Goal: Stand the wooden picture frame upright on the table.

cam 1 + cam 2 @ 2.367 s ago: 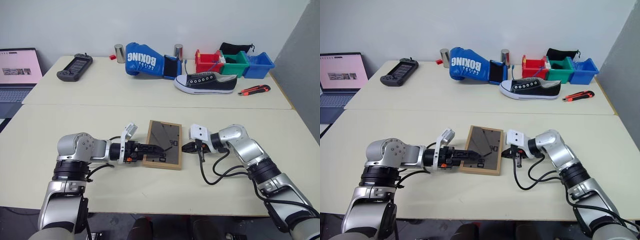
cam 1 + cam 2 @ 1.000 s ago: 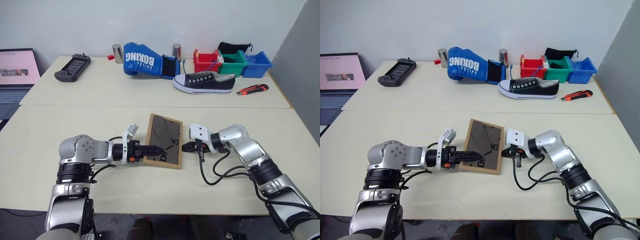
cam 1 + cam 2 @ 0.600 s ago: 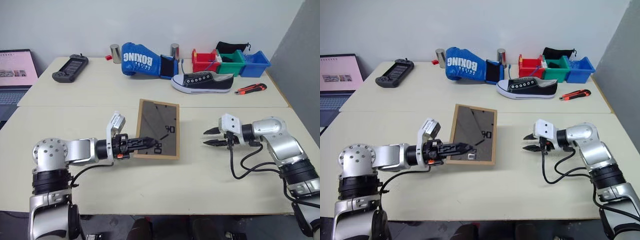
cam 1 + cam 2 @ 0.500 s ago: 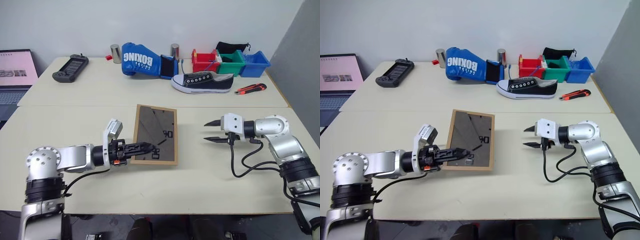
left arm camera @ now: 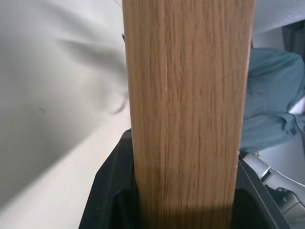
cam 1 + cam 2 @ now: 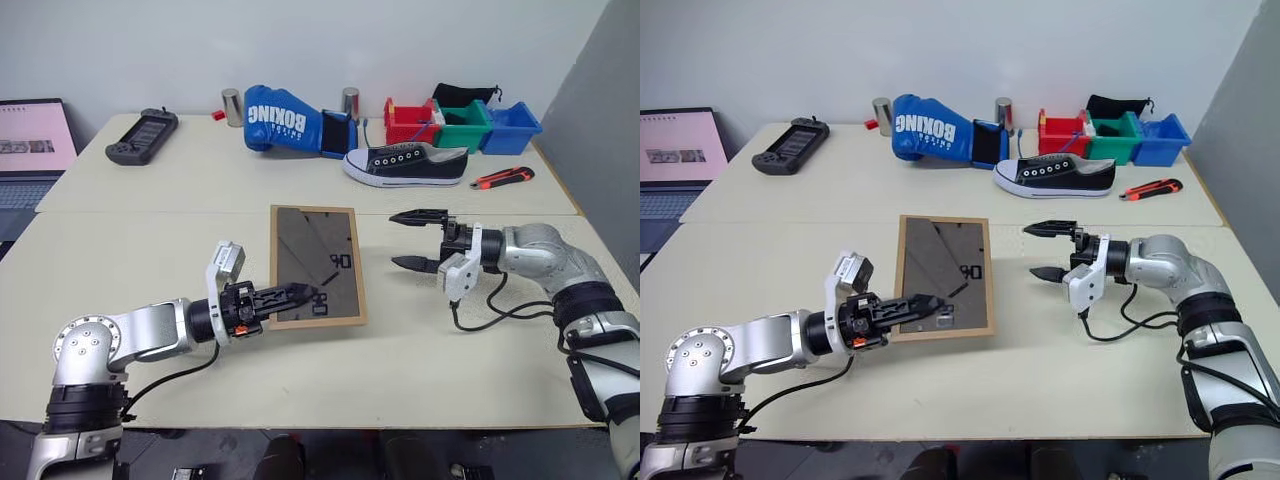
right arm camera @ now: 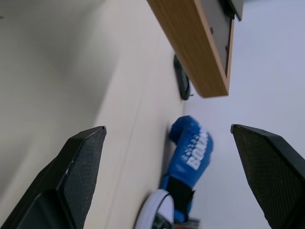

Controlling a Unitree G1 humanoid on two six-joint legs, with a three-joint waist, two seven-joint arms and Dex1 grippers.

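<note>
The wooden picture frame [image 6: 315,262] is tipped up off the table [image 6: 130,250], its dark grey back with the prop and black numerals facing me. My left gripper [image 6: 298,295] is shut on the frame's lower left part. In the left wrist view the frame's wood edge [image 5: 188,109] runs between the black fingers [image 5: 108,191]. My right gripper [image 6: 412,238] hangs open to the right of the frame, apart from it, one finger above the other. In the right wrist view the frame [image 7: 193,45] lies ahead of the spread fingers [image 7: 78,162].
On the far table half lie a blue boxing glove [image 6: 285,118], a black-and-white shoe [image 6: 405,165], red, green and blue bins [image 6: 462,125], a utility knife [image 6: 505,178], a game controller [image 6: 140,135] and metal cans [image 6: 232,102]. A laptop [image 6: 30,150] sits at the far left.
My right gripper has opened, come off the frame's right edge, risen and rolled its fingers one above the other. The left gripper has raised the frame steeper and drawn it a little back.
</note>
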